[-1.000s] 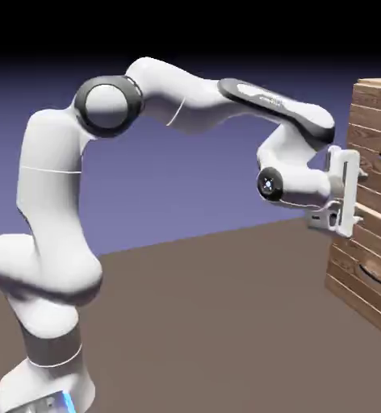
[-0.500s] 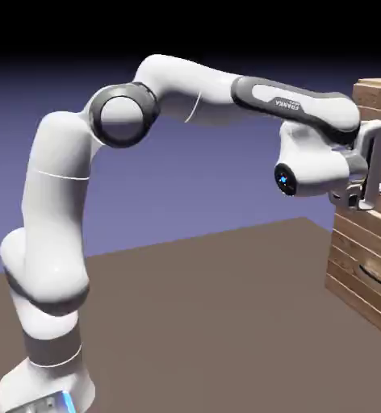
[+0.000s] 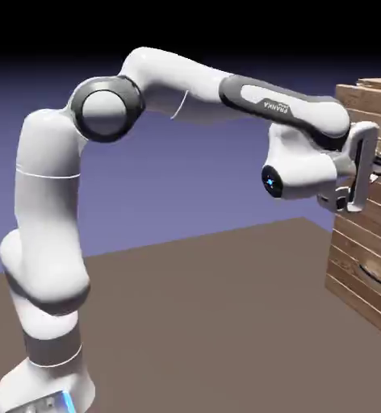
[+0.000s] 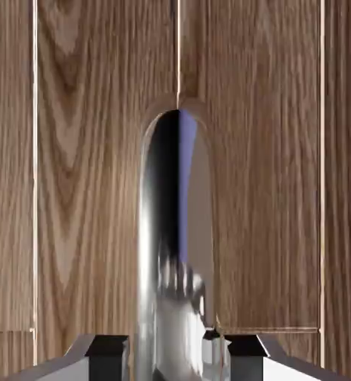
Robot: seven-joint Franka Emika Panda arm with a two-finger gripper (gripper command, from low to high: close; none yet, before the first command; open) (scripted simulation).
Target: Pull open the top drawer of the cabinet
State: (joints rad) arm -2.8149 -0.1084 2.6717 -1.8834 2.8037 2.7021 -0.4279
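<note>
The white Franka arm reaches across the brown table (image 3: 226, 306) from the exterior view's lower left, its two-finger gripper (image 3: 377, 167) pressed against the upper part of the tall reddish-brown plank cabinet (image 3: 363, 258) at the right edge. The uppermost drawer front of horizontal brown wood planks (image 3: 371, 101) stands out a little toward the arm from the planks below it — its near corner overhangs the cabinet face. The gripper's flat white hand meets this drawer front at the level of the handle, and the finger tips are hidden against the wood there.

In the hand view the top drawer fills the picture as wood grain, rolled so that the plank seams run up and down. A shiny metallic protruding handle with an arched end runs down the middle to the bottom edge. The two grey finger tips (image 4: 108, 350) show at the bottom, one on each side of the handle — the fingers are closed on it, with the handle clamped between them.
</note>
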